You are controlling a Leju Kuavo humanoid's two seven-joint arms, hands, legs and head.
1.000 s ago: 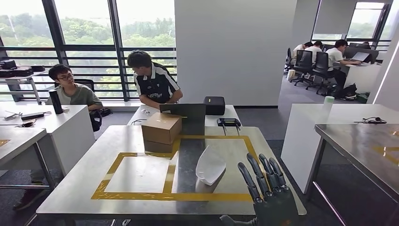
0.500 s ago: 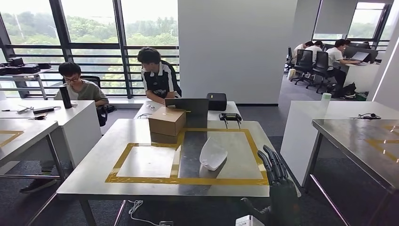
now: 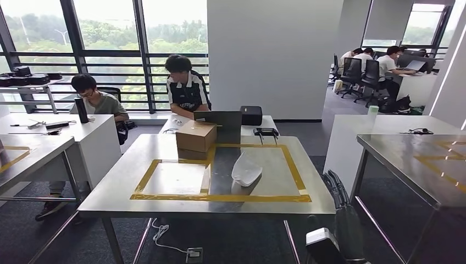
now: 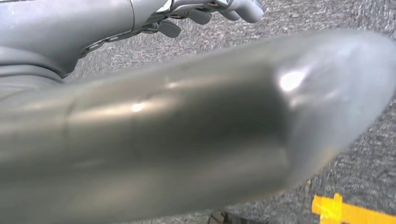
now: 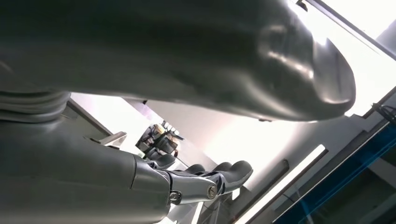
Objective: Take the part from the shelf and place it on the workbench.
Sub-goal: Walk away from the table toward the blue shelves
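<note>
Brushed metal workbench (image 3: 165,148), matt cardboard box (image 3: 195,136), smooth white part (image 3: 245,169)

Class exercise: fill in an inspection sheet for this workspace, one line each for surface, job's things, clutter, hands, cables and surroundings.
Surface: steel workbench marked with yellow tape.
Job's things: white part lying inside the tape.
Clutter: cardboard box, laptop, black case.
Hands: right hand below the bench edge, fingers straight, holding nothing; left hand holding nothing.
Cables: white cable on the floor.
Surroundings: two people behind the bench, others at far desks.

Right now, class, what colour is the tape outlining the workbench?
Yellow tape, clearest in the head view.
</note>
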